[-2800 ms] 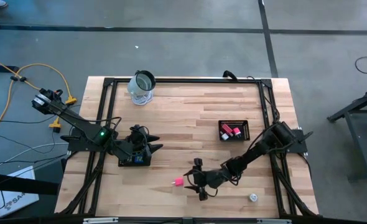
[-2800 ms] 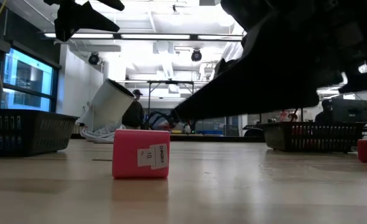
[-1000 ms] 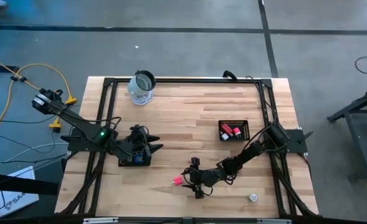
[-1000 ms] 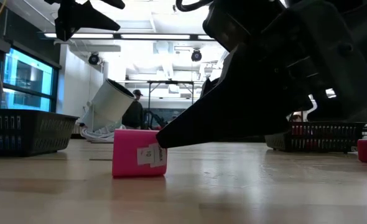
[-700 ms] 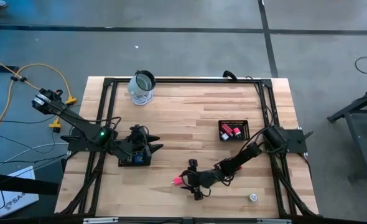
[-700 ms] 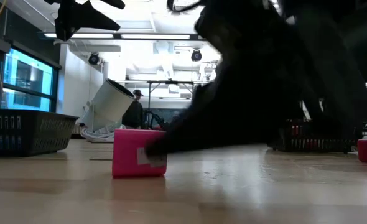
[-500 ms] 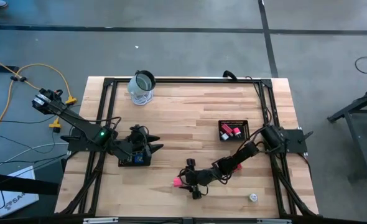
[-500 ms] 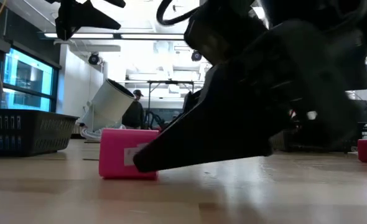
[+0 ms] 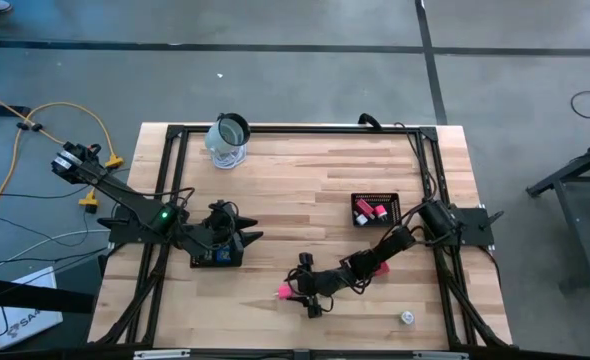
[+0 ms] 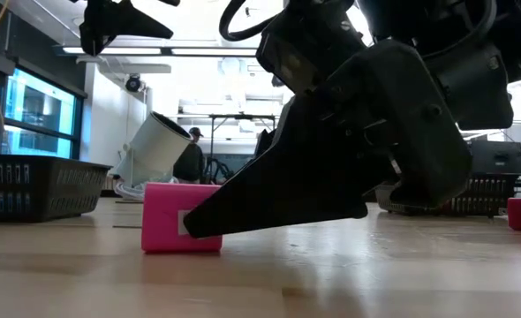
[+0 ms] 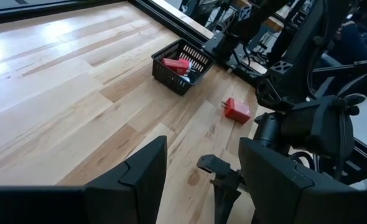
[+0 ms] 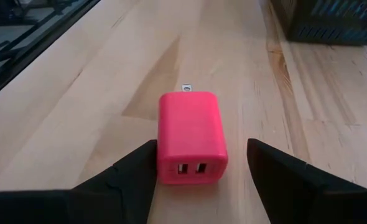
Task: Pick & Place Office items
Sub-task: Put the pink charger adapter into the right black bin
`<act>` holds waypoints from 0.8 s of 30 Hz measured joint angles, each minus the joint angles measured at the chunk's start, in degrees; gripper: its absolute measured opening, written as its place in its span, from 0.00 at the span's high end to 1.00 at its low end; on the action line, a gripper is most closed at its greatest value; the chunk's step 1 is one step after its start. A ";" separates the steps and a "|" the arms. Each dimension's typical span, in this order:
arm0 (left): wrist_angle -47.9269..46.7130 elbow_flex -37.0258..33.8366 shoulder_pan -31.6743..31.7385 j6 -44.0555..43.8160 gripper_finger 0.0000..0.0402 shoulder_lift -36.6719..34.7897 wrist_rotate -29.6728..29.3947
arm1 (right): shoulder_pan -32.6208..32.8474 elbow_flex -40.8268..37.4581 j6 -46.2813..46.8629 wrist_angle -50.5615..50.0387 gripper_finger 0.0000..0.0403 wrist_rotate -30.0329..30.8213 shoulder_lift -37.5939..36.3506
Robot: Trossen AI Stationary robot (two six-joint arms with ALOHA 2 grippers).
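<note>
The right arm reached from the table's right edge diagonally toward the near middle, stretched low with its forearm almost level. The right gripper (image 9: 297,291) sat just above the table (nearly touching it in the low view), its fingers (image 12: 129,174) spread apart and pointing left. The left arm lay folded at the table's left side, its left gripper (image 9: 245,236) raised off the table, fingers (image 11: 140,174) parted, pointing right.

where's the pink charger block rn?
High view: the pink plastic charger block lies on the wooden table near its front edge, between the right end effector's open fingers.
</note>
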 joint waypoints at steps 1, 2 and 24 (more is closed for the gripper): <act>0.00 0.00 0.00 -0.02 0.52 0.00 -0.01 | 0.00 0.00 -0.02 0.00 0.42 0.01 0.00; 0.00 0.00 0.00 -0.01 0.52 0.00 0.00 | 0.00 0.00 -0.02 0.00 0.42 -0.03 0.00; 0.02 0.00 0.00 -0.02 0.52 0.00 0.00 | 0.00 -0.04 -0.28 0.02 0.63 -0.61 0.00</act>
